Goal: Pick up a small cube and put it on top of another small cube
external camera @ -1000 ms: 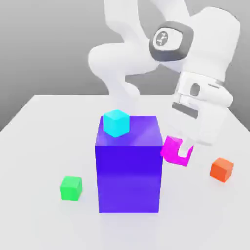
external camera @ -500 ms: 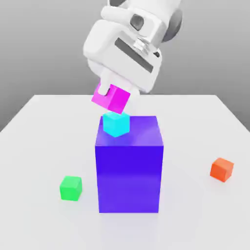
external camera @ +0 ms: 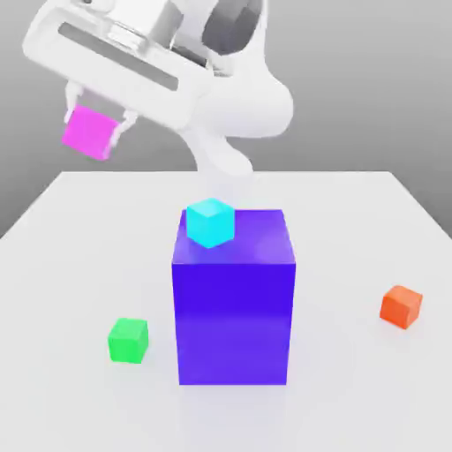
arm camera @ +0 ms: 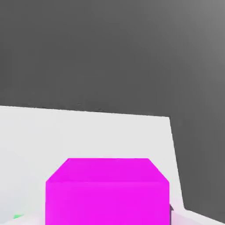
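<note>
My gripper is high in the air at the exterior view's upper left, tilted, shut on the small magenta-pink cube. The same cube sits close in the hand view, with the white table beyond it. A cyan small cube rests on the top face of the big purple block, toward its back left corner. The held cube hangs well above and to the left of the cyan one.
A green cube lies on the white table left of the purple block. An orange-red cube lies to the block's right. The arm's white links rise behind the block.
The gripper carried the magenta cube up from the table right of the block, passed over the cyan cube, and now holds it higher and farther left.
</note>
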